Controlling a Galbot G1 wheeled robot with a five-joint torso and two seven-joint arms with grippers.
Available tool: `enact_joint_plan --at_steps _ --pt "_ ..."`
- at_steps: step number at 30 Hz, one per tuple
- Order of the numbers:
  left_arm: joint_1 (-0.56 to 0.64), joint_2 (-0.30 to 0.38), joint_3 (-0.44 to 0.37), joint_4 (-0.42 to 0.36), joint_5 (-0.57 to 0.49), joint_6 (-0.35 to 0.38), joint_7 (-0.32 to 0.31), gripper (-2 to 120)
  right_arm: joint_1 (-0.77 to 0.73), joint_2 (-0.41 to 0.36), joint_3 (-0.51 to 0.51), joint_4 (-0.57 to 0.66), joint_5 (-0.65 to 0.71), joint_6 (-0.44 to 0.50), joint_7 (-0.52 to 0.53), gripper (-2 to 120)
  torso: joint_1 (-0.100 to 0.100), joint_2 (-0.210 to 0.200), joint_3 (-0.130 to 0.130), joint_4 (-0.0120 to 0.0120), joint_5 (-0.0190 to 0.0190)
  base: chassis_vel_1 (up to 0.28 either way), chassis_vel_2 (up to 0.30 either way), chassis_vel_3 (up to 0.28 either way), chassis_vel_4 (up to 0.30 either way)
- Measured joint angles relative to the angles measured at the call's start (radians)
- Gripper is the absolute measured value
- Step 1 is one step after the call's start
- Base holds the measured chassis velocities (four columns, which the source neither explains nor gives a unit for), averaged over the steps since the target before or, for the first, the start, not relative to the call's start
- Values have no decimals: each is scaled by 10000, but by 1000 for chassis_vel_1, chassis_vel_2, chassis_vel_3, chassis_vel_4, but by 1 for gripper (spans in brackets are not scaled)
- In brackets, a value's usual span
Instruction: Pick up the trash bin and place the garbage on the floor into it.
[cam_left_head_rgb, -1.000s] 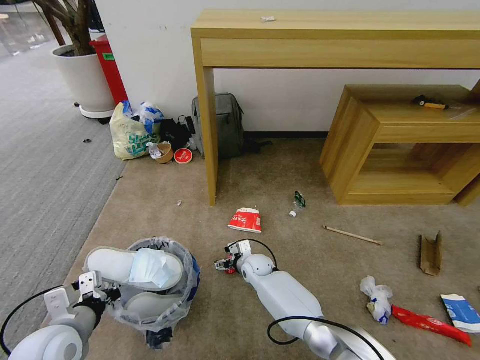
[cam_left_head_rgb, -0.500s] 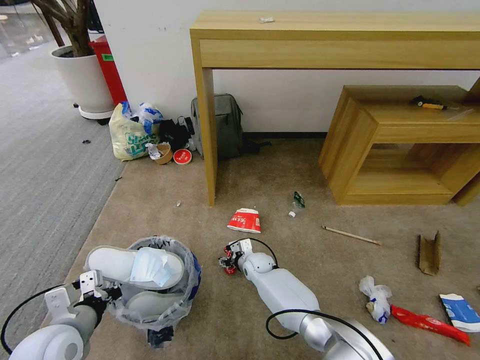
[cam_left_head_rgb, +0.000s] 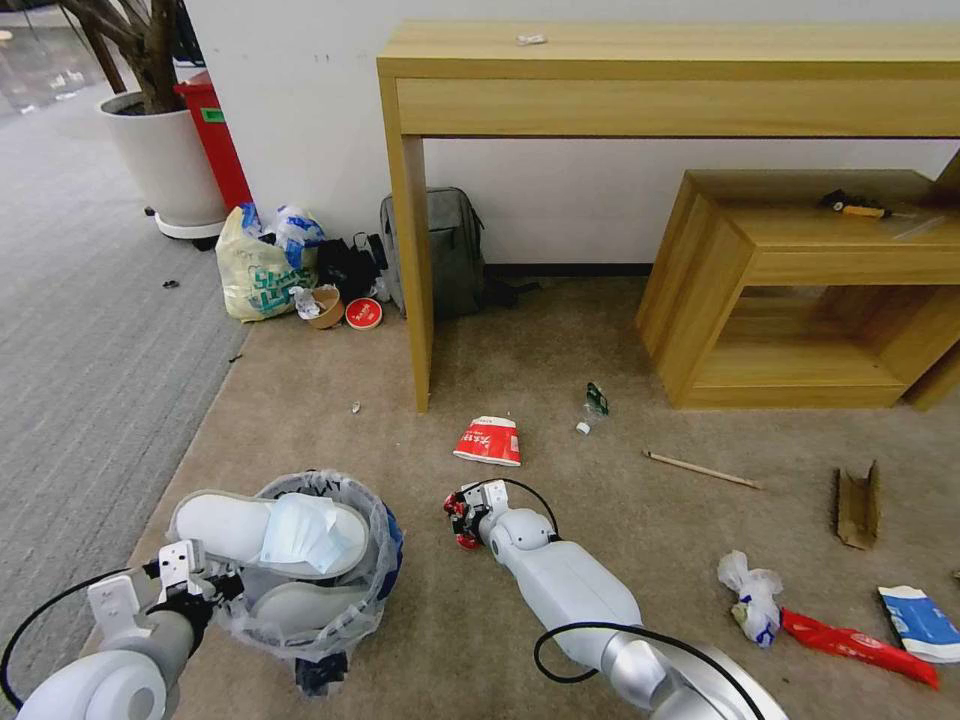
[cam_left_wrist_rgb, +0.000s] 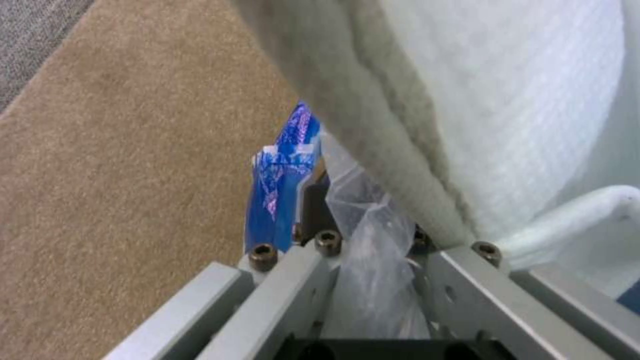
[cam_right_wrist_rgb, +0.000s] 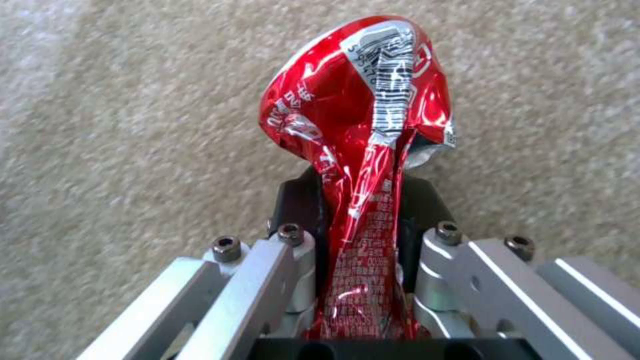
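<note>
The trash bin (cam_left_head_rgb: 340, 610), blue with a crinkly clear liner, is at the near left on the floor (cam_left_head_rgb: 330, 440). Two white slippers (cam_left_head_rgb: 225, 525) and a pale blue mask lie in it. My left gripper (cam_left_head_rgb: 205, 582) is shut on its lined rim; the left wrist view shows the gripper (cam_left_wrist_rgb: 363, 240) pinching the bag (cam_left_wrist_rgb: 373, 220) beside a slipper (cam_left_wrist_rgb: 507, 100). My right gripper (cam_left_head_rgb: 461, 518) is shut on a crushed red can (cam_right_wrist_rgb: 360, 100), held just above the carpet right of the bin. More garbage lies around: a red-white cup (cam_left_head_rgb: 488, 441), a small bottle (cam_left_head_rgb: 595, 405), a wooden stick (cam_left_head_rgb: 703, 470).
At the right lie a cardboard scrap (cam_left_head_rgb: 858, 505), a crumpled plastic bag, a red wrapper (cam_left_head_rgb: 860, 648) and a blue-white cup (cam_left_head_rgb: 920, 622). A desk leg (cam_left_head_rgb: 415, 270) and a low wooden shelf (cam_left_head_rgb: 800, 290) stand ahead. A shopping bag (cam_left_head_rgb: 258, 265) and backpack (cam_left_head_rgb: 445, 250) lean at the wall.
My right gripper has closed on the red can. The left gripper and the bin have stayed put. The camera has drifted a little.
</note>
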Motion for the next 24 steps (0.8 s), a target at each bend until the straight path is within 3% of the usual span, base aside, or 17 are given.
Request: enact_joint_plan --at_steps 7,14,24 --pt "-34 20 23 9 2 0 0 0 -378 -560 426 1623 -97 -104 -12 15 0 0 1 -2 1 0 0 0 0" --pt "-67 25 144 88 62 0 10 0 -554 -1579 1252 4471 -75 -136 -554 15 1 0 -1 -6 -3 0 0 0 0" --pt "-196 34 439 202 223 0 2 0 -839 -2172 902 7894 624 -306 -1381 15 0 0 -3 -6 -3 0 0 0 0"
